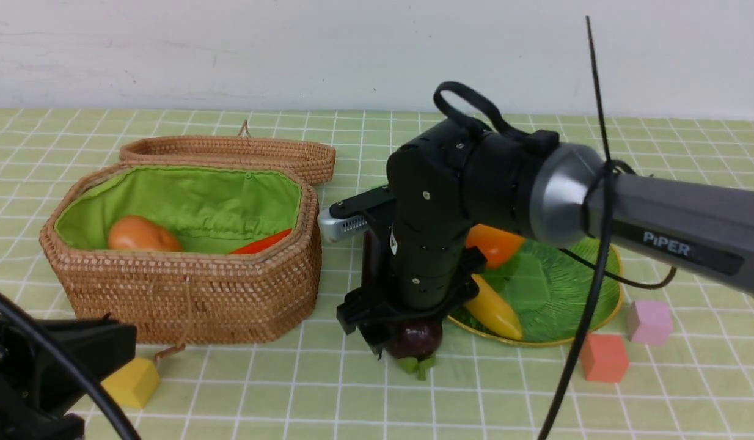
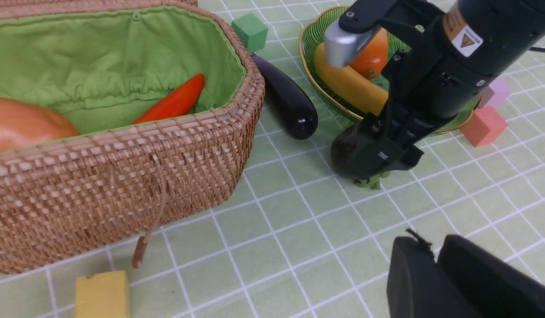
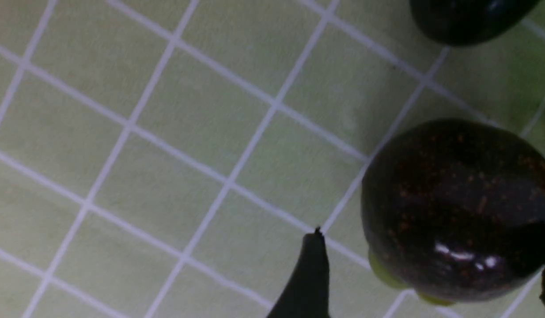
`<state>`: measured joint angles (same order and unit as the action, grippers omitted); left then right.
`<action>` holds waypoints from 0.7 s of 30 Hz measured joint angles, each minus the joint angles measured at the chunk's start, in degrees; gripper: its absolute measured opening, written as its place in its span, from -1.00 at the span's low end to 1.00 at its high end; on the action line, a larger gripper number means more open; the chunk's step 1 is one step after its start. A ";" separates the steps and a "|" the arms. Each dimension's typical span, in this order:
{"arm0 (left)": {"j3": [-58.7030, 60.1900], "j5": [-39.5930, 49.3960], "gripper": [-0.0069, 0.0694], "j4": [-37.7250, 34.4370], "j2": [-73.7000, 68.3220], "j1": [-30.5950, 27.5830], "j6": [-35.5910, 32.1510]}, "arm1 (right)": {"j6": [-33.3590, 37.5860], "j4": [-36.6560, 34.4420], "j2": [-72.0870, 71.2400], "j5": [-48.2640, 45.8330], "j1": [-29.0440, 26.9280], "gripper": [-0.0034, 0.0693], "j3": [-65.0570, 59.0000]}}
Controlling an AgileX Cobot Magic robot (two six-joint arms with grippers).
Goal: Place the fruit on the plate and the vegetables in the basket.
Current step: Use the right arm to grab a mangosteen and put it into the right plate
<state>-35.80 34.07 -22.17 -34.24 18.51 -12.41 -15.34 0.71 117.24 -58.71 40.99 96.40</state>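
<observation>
The round dark purple mangosteen [image 1: 418,335] sits on the cloth just in front of the green plate [image 1: 566,287], its green calyx down. My right gripper [image 1: 396,343] is lowered over it and open. In the right wrist view the mangosteen [image 3: 449,194] lies between the two fingers, with a gap to one of them. The banana [image 1: 494,308] and orange mango [image 1: 496,243] lie on the plate. The potato [image 1: 142,234] and red chili [image 1: 261,242] lie in the basket [image 1: 187,293]. The eggplant [image 2: 286,99] lies between basket and plate. My left gripper [image 2: 436,249] is shut and empty, near the front left.
The basket's lid [image 1: 230,153] lies open behind it. Small cubes sit around: yellow [image 1: 132,382] in front of the basket, coral [image 1: 604,357] and pink [image 1: 649,321] by the plate, green [image 2: 250,31] behind the eggplant. A white wall runs along the back.
</observation>
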 joint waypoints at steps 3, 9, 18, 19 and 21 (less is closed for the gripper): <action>0.00 0.06 -0.61 0.00 0.00 0.00 0.00 | 0.00 1.45 0.54 0.86 0.00 0.85 0.00; 0.00 0.16 -0.61 -0.07 0.00 0.00 0.00 | 0.00 1.31 1.69 0.94 0.00 0.82 0.00; 0.00 0.19 -0.61 -0.21 0.00 0.00 0.00 | 0.00 0.01 3.07 0.20 0.00 0.80 0.14; 0.00 0.19 -0.61 -0.21 0.00 0.00 0.00 | 0.00 -0.26 3.29 0.15 0.00 0.80 0.25; 0.00 0.19 -0.61 -0.23 0.00 0.00 0.00 | 0.00 -0.71 3.54 0.21 0.00 0.80 0.34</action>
<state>-35.80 34.26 -22.40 -34.24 18.51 -12.41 -15.34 0.00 120.78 -58.50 40.99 96.73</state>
